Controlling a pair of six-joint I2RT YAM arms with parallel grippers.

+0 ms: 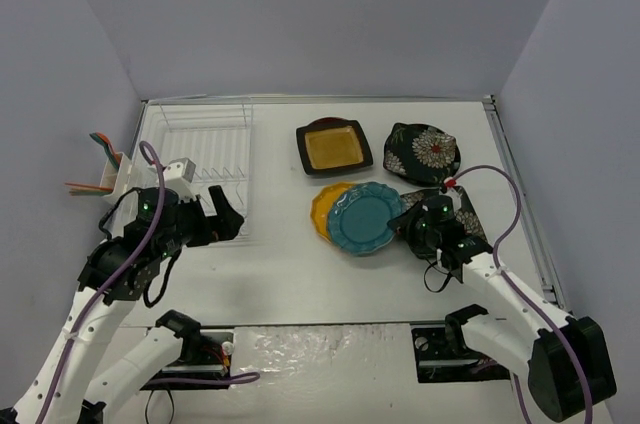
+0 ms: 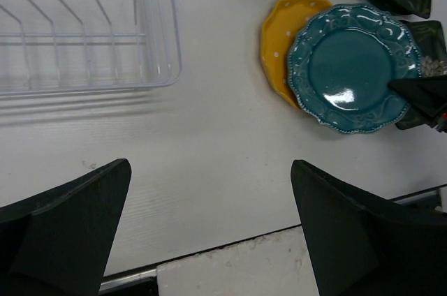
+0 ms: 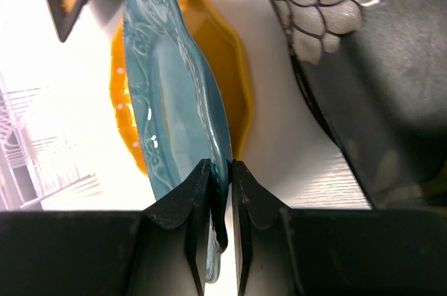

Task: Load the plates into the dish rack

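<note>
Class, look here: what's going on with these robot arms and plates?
The right gripper grips the rim of the teal plate, which overlaps a yellow plate. The left gripper hangs open by the dish rack, which holds no plates yet. A black square plate and a flowered plate lie farther back.

White table (image 2: 209, 100) directly beneath and ahead of the jaws of the left gripper (image 2: 209, 163). Dark, ragged seam (image 2: 230, 243) along its near edge, just behind those jaws. Orange utensil handles (image 1: 85, 187) well off to the jaws' left. Pale lilac walls (image 1: 320, 14) far beyond them, closing three sides.
</note>
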